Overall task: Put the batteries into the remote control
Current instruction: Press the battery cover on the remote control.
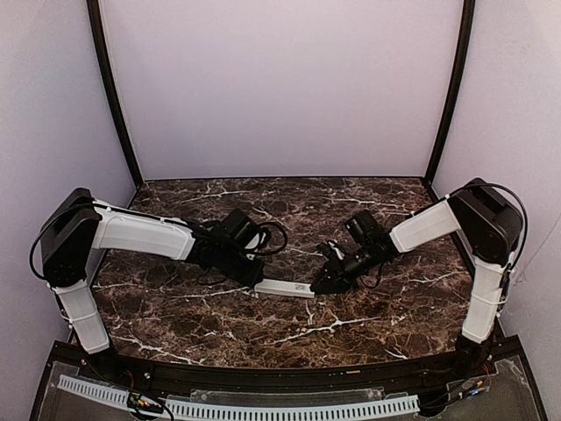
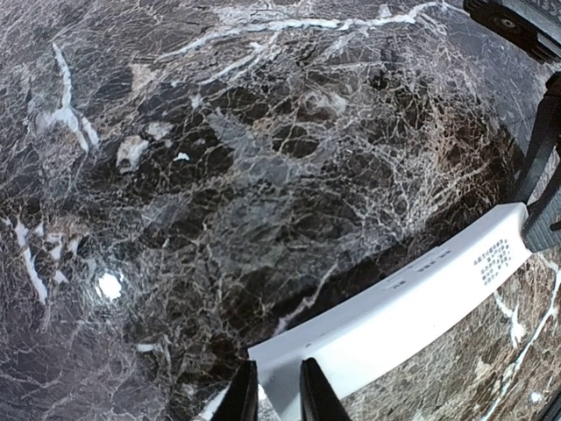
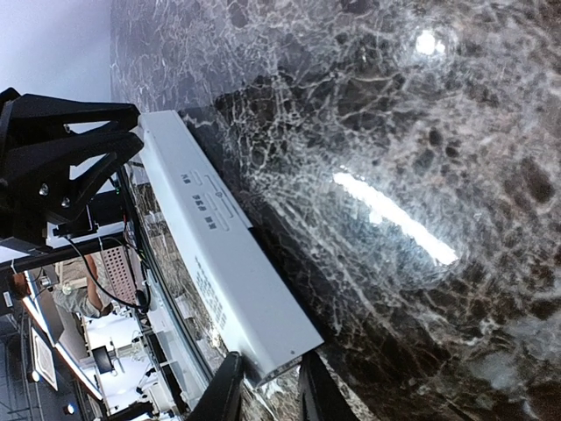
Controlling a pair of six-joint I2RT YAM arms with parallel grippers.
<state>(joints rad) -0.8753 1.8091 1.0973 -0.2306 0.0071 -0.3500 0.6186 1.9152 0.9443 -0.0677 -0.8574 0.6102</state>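
The marble table [image 1: 351, 324] lies under both claws. The remote control [image 1: 285, 288] bridges them: your left gripper [image 2: 277, 396] clamps one end, your right gripper [image 3: 267, 390] clamps the other. Hold it level, don't twist. No batteries show.

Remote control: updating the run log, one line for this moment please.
remote control: held at both ends | left hand: shut on it | right hand: shut on it | batteries: not visible

Dark brown marble-patterned table [image 1: 289, 206] with white veins, glossy with light glare, slim white remote [image 1: 285, 288] midway between left and right edges, nearer the front edge, contact with the surface unclear
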